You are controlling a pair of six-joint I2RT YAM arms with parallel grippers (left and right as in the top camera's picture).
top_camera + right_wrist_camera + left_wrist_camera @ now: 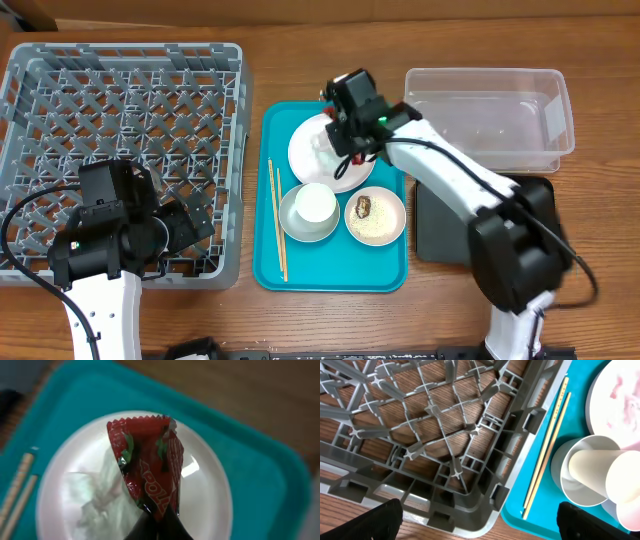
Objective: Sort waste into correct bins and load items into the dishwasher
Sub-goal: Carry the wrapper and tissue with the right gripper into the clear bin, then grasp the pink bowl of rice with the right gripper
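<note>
My right gripper (159, 522) is shut on the crinkled red wrapper (147, 467) and holds it above the large white plate (210, 495), where the crumpled white tissue (97, 500) lies. In the overhead view the right gripper (345, 135) hovers over the plate (305, 150). The white cup (315, 203) sits in the grey metal bowl (292, 222). The pinkish bowl (392, 222) holds rice grains and a brown lump (362, 208). The chopsticks (277, 220) lie on the tray's left side. My left gripper (477, 522) is open over the grey dish rack's (120, 100) near right corner.
The teal serving tray (335, 275) holds the dishes. The clear plastic tub (490, 115) stands at the back right, with the black tray (440, 225) in front of it, partly under the right arm. The wooden table (300, 60) surrounds everything.
</note>
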